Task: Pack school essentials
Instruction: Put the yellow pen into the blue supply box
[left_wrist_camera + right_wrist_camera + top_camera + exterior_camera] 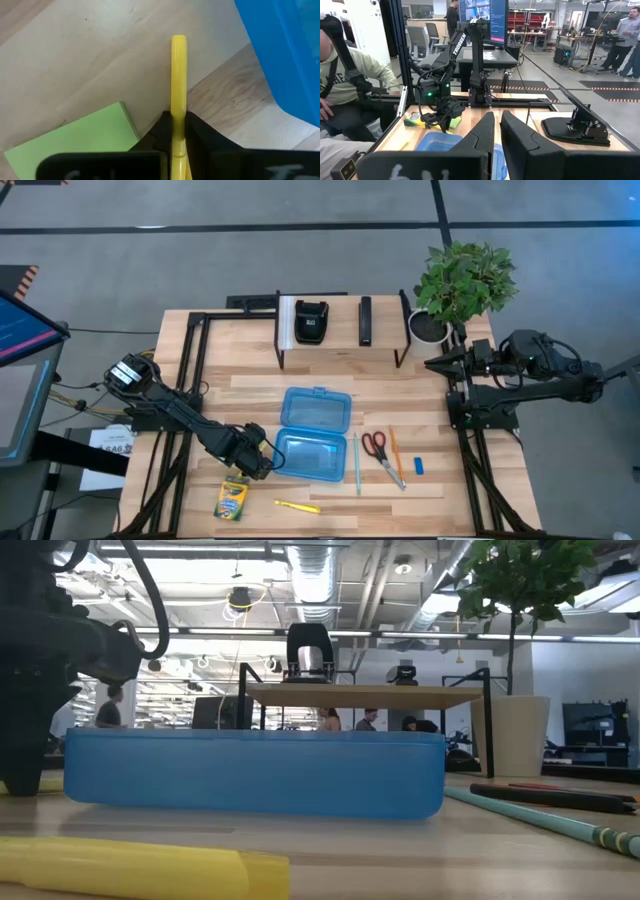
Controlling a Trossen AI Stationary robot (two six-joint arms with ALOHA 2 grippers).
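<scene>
Clamping of a yellow pencil between left gripper fingers is shown at the wrist, beside the green sticky-note pad; overhead, the right gripper, fingers nearly together, is parked.

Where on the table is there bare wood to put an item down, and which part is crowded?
Bare wood lies between the black rack and the blue case, and left of the case's lid. It is crowded right of the case, around the pen, scissors and eraser, and at the front left, where the left end effector holds a yellow pencil above the crayon box.
</scene>
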